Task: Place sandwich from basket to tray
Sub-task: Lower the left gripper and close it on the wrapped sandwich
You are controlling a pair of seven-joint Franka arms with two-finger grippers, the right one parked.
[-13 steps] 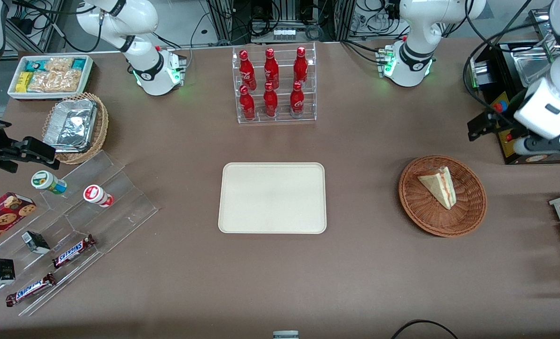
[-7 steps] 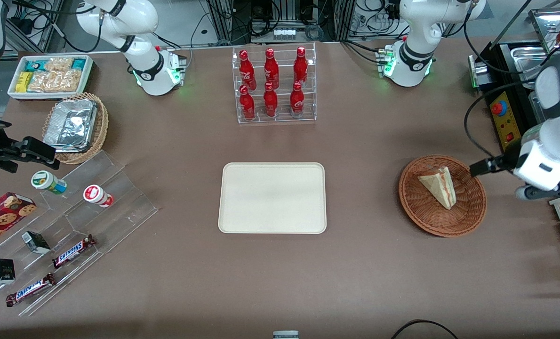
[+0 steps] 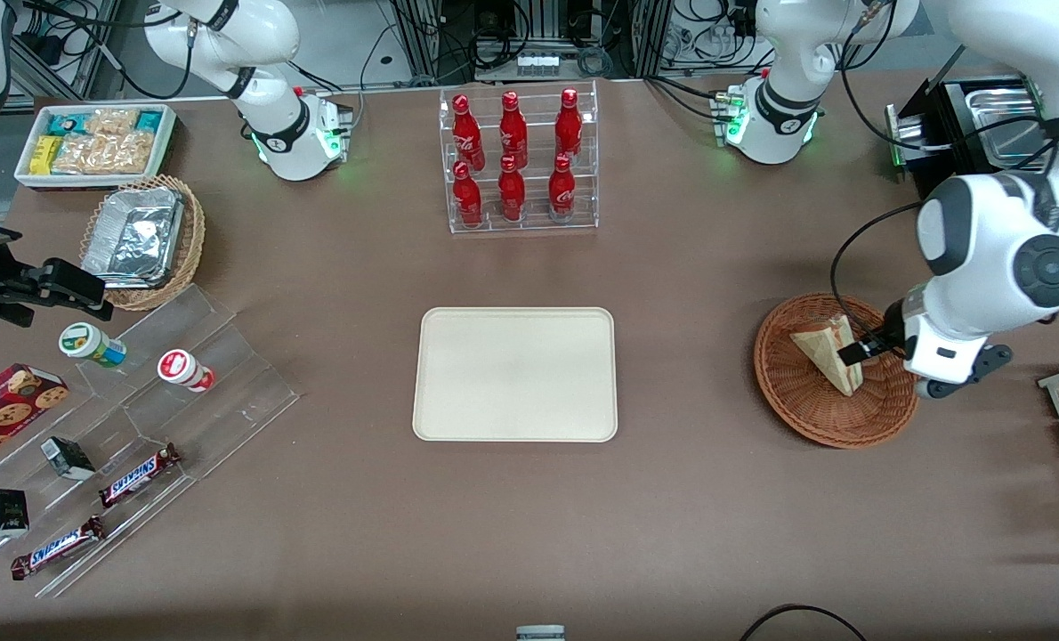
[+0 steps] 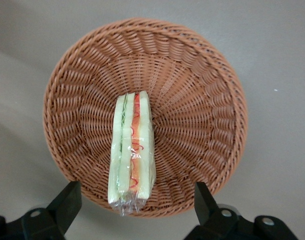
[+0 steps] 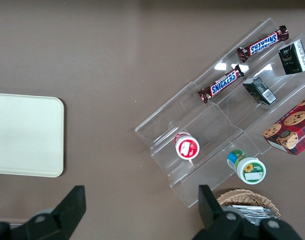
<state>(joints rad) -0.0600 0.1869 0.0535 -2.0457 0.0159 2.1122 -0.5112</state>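
Note:
The sandwich [image 3: 821, 354], a pale wrapped wedge with red and green filling, lies in the round reddish-brown basket [image 3: 796, 401] toward the working arm's end of the table. My left gripper [image 3: 866, 350] hangs open well above the basket, over the sandwich's wide end. In the left wrist view the sandwich [image 4: 132, 150] stands on edge in the basket [image 4: 192, 110], and the gripper [image 4: 135, 200] has its two black fingers spread wide on either side of the sandwich's end, touching nothing. The cream tray [image 3: 514, 374] sits bare at the table's middle.
A clear rack of red bottles [image 3: 516, 160] stands farther from the camera than the tray. A stepped acrylic shelf with snacks [image 3: 138, 418], a lighter wicker basket with foil [image 3: 142, 240] and a white snack tray [image 3: 93, 142] lie toward the parked arm's end. A black machine [image 3: 966, 133] stands near the working arm.
The left arm has swung from above the black machine toward the camera and over the basket, lowering its open gripper toward the sandwich's end. Sandwich, basket and tray have not moved.

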